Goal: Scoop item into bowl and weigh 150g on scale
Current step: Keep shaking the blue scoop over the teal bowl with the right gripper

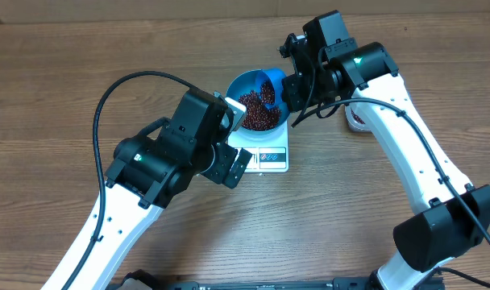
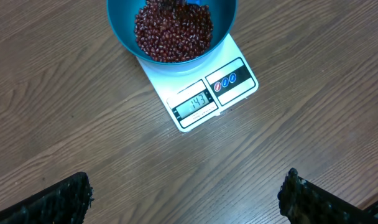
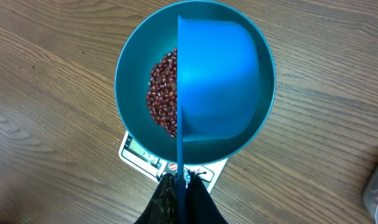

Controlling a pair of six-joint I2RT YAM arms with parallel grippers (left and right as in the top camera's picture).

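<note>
The right jaws were clenched on the thin handle of the small blue scoop (image 3: 217, 81). The scoop hung over the bowl (image 3: 130, 81) and hid the bowl's right half in the right wrist view. The left jaws stood released and wide apart, grasping nothing. Their dark fingers (image 2: 58, 202) hovered roughly above the scale's left edge. The beans (image 2: 173, 34) lay in a loose pile inside the bowl. The bowl sat on the white scale and overhung its platform, and the display (image 2: 194, 104) faced the left arm. As far as we could make out, it read 143.
</note>
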